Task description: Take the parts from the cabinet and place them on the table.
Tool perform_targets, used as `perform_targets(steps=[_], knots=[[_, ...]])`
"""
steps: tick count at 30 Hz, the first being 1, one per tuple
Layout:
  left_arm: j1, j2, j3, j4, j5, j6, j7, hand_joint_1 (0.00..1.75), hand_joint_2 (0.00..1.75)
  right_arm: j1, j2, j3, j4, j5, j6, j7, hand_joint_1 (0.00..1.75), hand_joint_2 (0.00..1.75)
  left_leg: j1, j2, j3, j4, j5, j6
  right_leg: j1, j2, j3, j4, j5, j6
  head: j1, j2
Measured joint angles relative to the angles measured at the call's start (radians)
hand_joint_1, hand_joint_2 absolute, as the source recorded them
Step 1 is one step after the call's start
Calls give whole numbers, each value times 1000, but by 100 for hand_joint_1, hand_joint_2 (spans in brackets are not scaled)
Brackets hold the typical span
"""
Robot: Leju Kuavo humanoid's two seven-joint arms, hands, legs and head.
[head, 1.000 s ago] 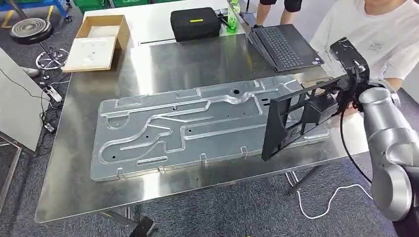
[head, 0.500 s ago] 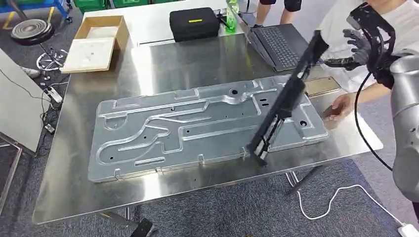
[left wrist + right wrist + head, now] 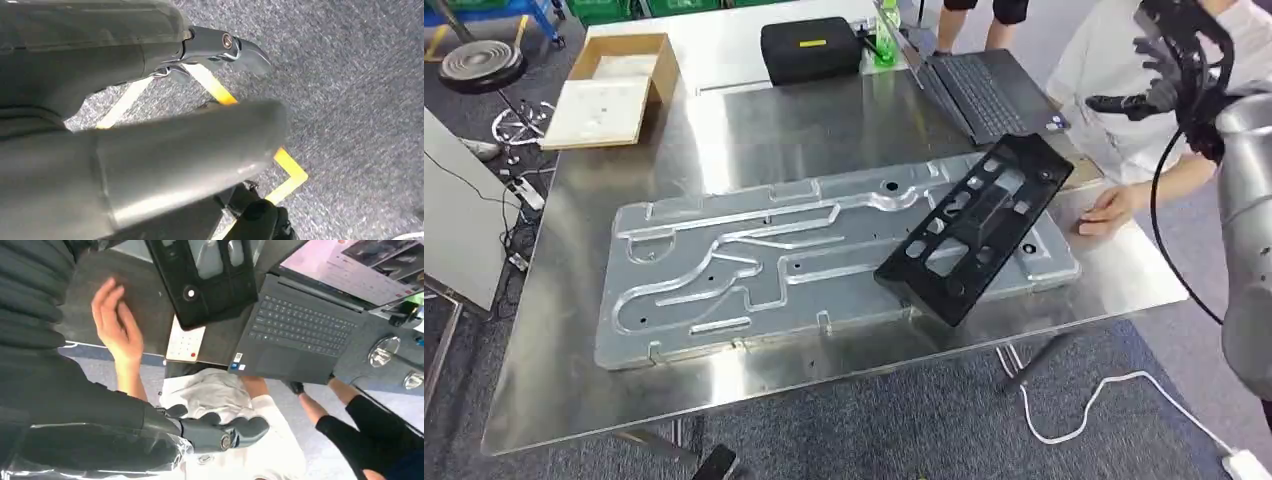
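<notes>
Dark fingers (image 3: 1157, 62) of the right hand (image 3: 1169, 75) are spread with nothing in them, raised in the air above the table's far right side; the black plastic part (image 3: 973, 225) lies flat — resting on the right end of the large metal plate (image 3: 724, 270) on the steel table (image 3: 824, 130), well apart from that hand; a person's hand (image 3: 1107, 210) rests just beside the part; whether the left hand is clenched or released I cannot tell — a grey, blurred cover (image 3: 150, 160) blocks it

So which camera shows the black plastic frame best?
The head view: the whole black frame lies flat across the metal panel. The right wrist view catches one end of it; the left wrist view faces the floor.
</notes>
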Motion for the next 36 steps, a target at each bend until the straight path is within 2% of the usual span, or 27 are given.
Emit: perform_targets(steps=[2, 3, 5, 6, 7, 8, 9, 11, 12, 13, 16, 18, 19, 21, 22, 23, 24, 25, 26, 27, 28, 30, 31, 32, 33, 34, 36], knots=[[2, -3, 0, 0, 0, 0, 0, 0, 175, -2, 4, 0, 0, 3, -33, 8, 0, 0, 9, 4, 14, -32, 19, 9, -1, 0, 0, 3, -5, 9, 0, 0], [0, -5, 0, 0, 0, 2, 0, 0, 175, -3, 7, 1, 0, 6, -60, 5, 0, 0, 8, 5, 16, -39, 24, 14, 0, -2, -11, 31, -30, 11, 2, 0], [-2, -9, 0, 0, -1, 8, 1, 0, 175, 10, 9, 1, -7, 21, -186, -60, 0, 0, 8, 4, 14, -39, 26, 17, 0, -1, -72, 169, -105, 16, 2, 0], [1, -11, 0, 0, -2, 12, 2, 0, 175, 32, 11, 1, -20, 20, -284, -131, 0, 0, 8, 3, 14, -39, 25, 18, -2, -1, -104, 238, -131, 20, 1, 0], [5, -11, 0, 0, -4, 15, 4, 0, 175, 63, 16, 1, -45, 13, -381, -210, 0, 0, 9, 2, 14, -37, 25, 18, -4, -1, -124, 279, -135, 24, 1, 0], [8, -15, 0, 0, -7, 19, 6, 0, 175, 91, 21, 1, -73, 11, -443, -264, 0, 0, 10, 2, 15, -35, 24, 17, -7, -1, -119, 265, -113, 26, 1, 0], [8, -18, 0, 0, -8, 22, 7, 0, 175, 116, 26, 1, -95, 12, -473, -290, 0, 0, 11, 2, 14, -30, 21, 13, -10, -3, -92, 208, -73, 29, 1, 0], [7, -24, 0, 0, -8, 24, 8, 0, 175, 159, 35, 1, -152, 16, -503, -317, 0, 0, 13, 2, 14, -16, 10, 3, -17, -7, -8, 43, 7, 32, 1, 0], [7, -24, 0, 0, -9, 26, 9, 0, 0, 178, 41, 1, -181, 12, -503, -335, 0, 0, 10, 2, 9, -12, 5, -3, -13, -5, 11, 16, -13, 31, 1, 0], [5, -26, 0, 0, -9, 28, 9, 0, 0, 217, 55, 1, -221, 9, -503, -359, 0, 0, 8, 2, 5, -4, 3, -8, -7, -4, 10, 1, -9, 18, -1, 0], [9, -28, 0, 0, -8, 35, 10, 0, 0, 386, 95, 5, -468, 3, -529, -451, 0, 0, 13, 2, 9, -12, 4, -22, -1, -4, 13, -2, -8, 1, 2, 0], [7, -28, 0, 0, -7, 39, 10, 0, 0, 491, 147, 32, -628, 51, -581, -472, 0, 0, 16, 0, 0, 20, -28, -34, -5, -3, 19, -11, -5, -14, 1, 0], [6, -31, 0, 0, -6, 39, 10, 0, 0, 545, 171, 61, -712, 90, -621, -472, 0, 0, 16, 0, -26, 80, -65, -38, -5, -3, 20, -11, -7, -20, -1, 0], [6, -32, 0, 0, -5, 39, 10, 0, 0, 636, 200, 138, -838, 135, -667, -458, 0, 0, 19, 1, -100, 237, -136, -44, -1, -3, 20, -11, -9, -25, 0, 0], [7, -32, 0, 0, -5, 39, 10, 0, 0, 673, 214, 168, -881, 140, -673, -458, 0, 0, 19, 1, -126, 287, -146, -45, 1, -6, 19, -10, -10, -26, -1, 0], [8, -33, 0, 0, -5, 39, 10, 0, 0, 703, 223, 185, -918, 152, -686, -462, 0, 0, 19, 1, -127, 286, -133, -43, 2, -9, 20, -10, -10, -27, 0, 0], [8, -34, 0, 0, -5, 39, 10, 0, 0, 731, 232, 199, -958, 171, -708, -468, 0, 0, 19, 1, -106, 240, -99, -40, 4, -17, 21, -9, -11, -28, -1, 0], [8, -34, 0, 0, -5, 40, 10, 0, 0, 755, 243, 212, -994, 193, -736, -468, 0, 0, 18, 3, -65, 156, -54, -36, 5, -21, 22, -9, -12, -28, 0, 0], [8, -34, 0, 0, -5, 41, 10, 0, 0, 776, 247, 227, -1027, 217, -760, -468, 0, 0, 18, 14, -14, 59, -9, -31, 6, -26, 25, -9, -14, -27, -1, 0], [7, -34, 0, 0, -5, 42, 10, 0, 0, 793, 255, 245, -1057, 232, -777, -467, 0, 0, 14, 39, 16, -10, -7, -26, 7, -30, 26, -9, -14, -26, 0, 0], [4, -34, 0, 0, -5, 42, 10, 0, 0, 806, 257, 258, -1075, 238, -781, -467, 0, 0, 5, 38, 17, -18, -6, -24, 11, -31, 24, -7, -16, -22, 0, 0], [3, -35, 0, 0, -5, 42, 10, 0, 0, 832, 264, 278, -1105, 241, -784, -467, 0, 0, 5, 25, 18, -17, -4, -19, 9, -40, 25, -10, -14, -12, 0, 0], [4, -35, 0, 0, -5, 42, 10, 0, 0, 839, 266, 285, -1120, 242, -785, -467, 0, 0, 4, 18, 18, -19, -1, -14, 8, -46, 28, -14, -12, -8, 0, 0], [4, -36, 0, 0, -5, 42, 10, 0, 0, 843, 267, 291, -1132, 242, -785, -467, 0, 0, 12, 12, 27, -36, 10, -4, 13, -50, 27, -12, -17, 0, 0, 0], [4, -38, 0, 0, -5, 42, 9, 0, 0, 845, 267, 291, -1139, 243, -785, -467, 0, 0, 12, 9, 29, -42, 14, 1, 8, -34, 23, 7, -34, 4, 0, 0], [3, -39, 0, 0, -5, 42, 9, 0, 0, 845, 267, 291, -1146, 243, -787, -466, 0, 0, 14, 6, 28, -42, 17, 6, 8, -21, 2, 56, -70, 5, 0, 0], [3, -40, 0, 0, -5, 42, 10, 0, 0, 855, 268, 295, -1152, 243, -787, -466, 0, 0, 14, -5, 26, -41, 17, 8, 7, -12, -68, 211, -147, 10, 0, 0]])
